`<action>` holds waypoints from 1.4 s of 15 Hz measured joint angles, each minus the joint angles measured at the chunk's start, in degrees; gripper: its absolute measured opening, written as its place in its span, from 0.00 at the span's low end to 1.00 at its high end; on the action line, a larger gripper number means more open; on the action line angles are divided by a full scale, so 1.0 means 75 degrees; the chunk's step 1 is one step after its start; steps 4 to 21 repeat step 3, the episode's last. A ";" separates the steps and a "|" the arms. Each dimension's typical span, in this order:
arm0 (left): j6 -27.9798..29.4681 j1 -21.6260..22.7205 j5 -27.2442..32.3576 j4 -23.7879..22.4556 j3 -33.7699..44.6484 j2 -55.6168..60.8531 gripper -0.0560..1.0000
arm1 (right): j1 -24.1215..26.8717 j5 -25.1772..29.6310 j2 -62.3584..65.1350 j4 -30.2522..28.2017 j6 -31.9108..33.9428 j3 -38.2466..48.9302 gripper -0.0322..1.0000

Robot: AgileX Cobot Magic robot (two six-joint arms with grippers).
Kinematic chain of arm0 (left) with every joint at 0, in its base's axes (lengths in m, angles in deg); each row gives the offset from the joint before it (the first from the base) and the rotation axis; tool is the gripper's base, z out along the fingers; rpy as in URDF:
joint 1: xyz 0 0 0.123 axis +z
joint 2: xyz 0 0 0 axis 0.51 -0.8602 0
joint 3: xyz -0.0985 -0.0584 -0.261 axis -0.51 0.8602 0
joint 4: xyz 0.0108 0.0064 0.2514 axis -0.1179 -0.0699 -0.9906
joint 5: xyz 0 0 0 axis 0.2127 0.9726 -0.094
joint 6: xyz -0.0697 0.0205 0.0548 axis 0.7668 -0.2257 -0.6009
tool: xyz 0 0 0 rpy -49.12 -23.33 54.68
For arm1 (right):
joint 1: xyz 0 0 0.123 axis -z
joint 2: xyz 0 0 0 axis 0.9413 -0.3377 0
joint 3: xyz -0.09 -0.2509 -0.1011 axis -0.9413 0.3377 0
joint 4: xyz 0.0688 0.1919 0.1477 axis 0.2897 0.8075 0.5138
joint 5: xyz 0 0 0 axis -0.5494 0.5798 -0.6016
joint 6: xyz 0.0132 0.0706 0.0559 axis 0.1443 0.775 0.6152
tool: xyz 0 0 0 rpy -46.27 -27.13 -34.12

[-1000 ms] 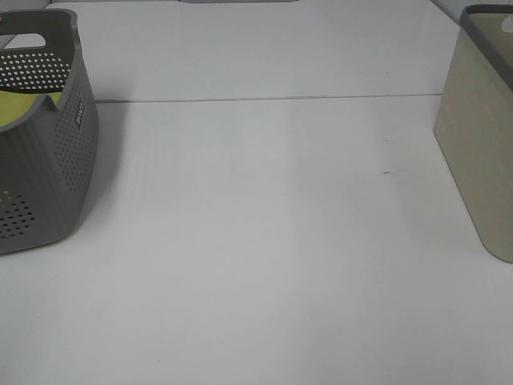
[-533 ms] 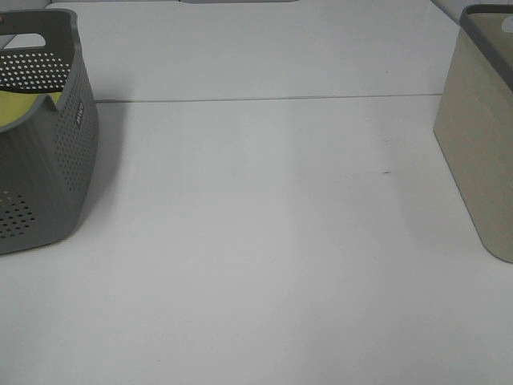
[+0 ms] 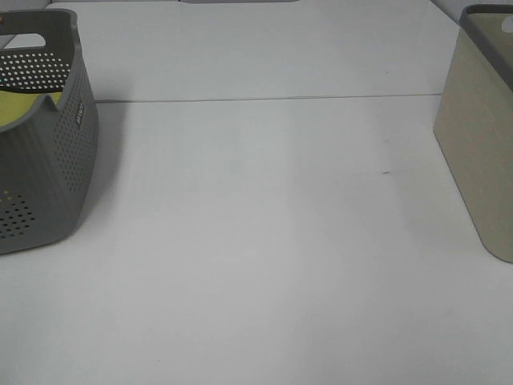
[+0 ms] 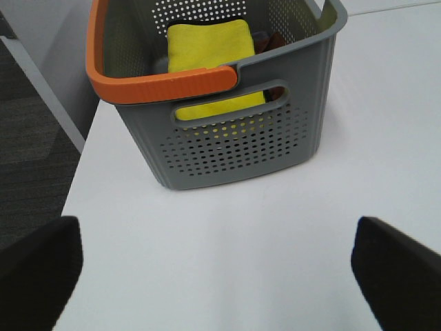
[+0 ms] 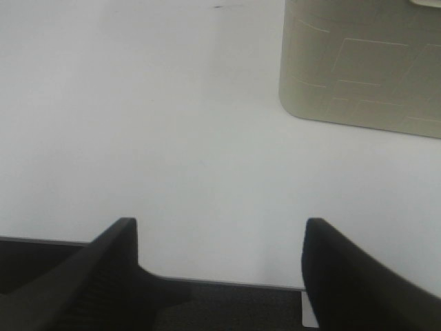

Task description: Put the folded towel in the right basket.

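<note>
A yellow folded towel (image 4: 209, 58) lies inside the grey perforated basket (image 4: 241, 138) with an orange handle; in the high view the towel (image 3: 20, 108) shows over the left basket's rim (image 3: 68, 104). The beige right basket (image 3: 481, 144) stands at the table's right edge and also shows in the right wrist view (image 5: 362, 65). My left gripper (image 4: 217, 272) is open and empty, short of the grey basket. My right gripper (image 5: 220, 262) is open and empty at the table's front edge, apart from the beige basket. Neither gripper shows in the high view.
The white table (image 3: 256, 241) has a seam running across it at the back (image 3: 264, 99). A small dark mark (image 3: 387, 171) sits right of centre. Dark floor (image 4: 31, 152) lies beyond the table's left edge.
</note>
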 joint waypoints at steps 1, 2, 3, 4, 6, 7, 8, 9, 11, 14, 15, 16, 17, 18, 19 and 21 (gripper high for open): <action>0.0000 0.0000 0.0000 0.0000 0.0000 0.0000 0.99 | 0.0000 -0.0008 0.0000 0.0000 0.0000 0.0000 0.68; 0.0000 0.0000 0.0000 0.0000 0.0000 0.0000 0.99 | 0.0000 -0.0008 0.0000 0.0000 0.0000 0.0000 0.68; 0.0000 0.0000 0.0000 0.0000 0.0000 0.0000 0.99 | 0.0000 -0.0008 0.0000 0.0000 0.0000 0.0000 0.68; 0.0000 0.0000 0.0000 0.0000 0.0000 0.0000 0.99 | 0.0000 -0.0008 0.0000 0.0000 0.0000 0.0000 0.68; 0.0000 0.0000 0.0000 0.0000 0.0000 0.0000 0.99 | 0.0000 -0.0008 0.0000 0.0000 0.0000 0.0000 0.68; 0.0000 0.0000 0.0000 0.0000 0.0000 0.0000 0.99 | 0.0000 -0.0008 0.0000 0.0000 0.0000 0.0000 0.68; 0.0000 0.0000 0.0000 0.0000 0.0000 0.0000 0.99 | 0.0000 -0.0008 0.0000 0.0000 0.0000 0.0000 0.68; 0.0000 0.0000 0.0000 0.0000 0.0000 0.0000 0.99 | 0.0000 -0.0008 0.0000 0.0000 0.0000 0.0000 0.68; 0.0000 0.0000 0.0000 0.0000 0.0000 0.0000 0.99 | 0.0000 -0.0008 0.0000 0.0000 0.0000 0.0000 0.68; 0.0000 0.0000 0.0000 0.0000 0.0000 0.0000 0.99 | 0.0000 -0.0008 0.0000 0.0000 0.0000 0.0000 0.68; 0.0000 0.0000 0.0000 0.0000 0.0000 0.0000 0.99 | 0.0000 -0.0008 0.0000 0.0000 0.0000 0.0000 0.68; 0.0000 0.0000 0.0000 0.0000 0.0000 0.0000 0.99 | 0.0000 -0.0008 0.0000 0.0000 0.0000 0.0000 0.68; 0.0000 0.0000 0.0000 0.0000 0.0000 0.0000 0.99 | 0.0000 -0.0008 0.0000 0.0000 0.0000 0.0000 0.68; 0.0000 0.0000 0.0000 0.0000 0.0000 0.0000 0.99 | 0.0000 -0.0008 0.0000 0.0000 0.0000 0.0000 0.68; 0.0000 0.0000 0.0000 0.0000 0.0000 0.0000 0.99 | 0.0000 -0.0008 0.0000 0.0000 0.0000 0.0000 0.68; 0.0000 0.0000 0.0000 0.0000 0.0000 0.0000 0.99 | 0.0000 -0.0008 0.0000 0.0000 0.0000 0.0000 0.68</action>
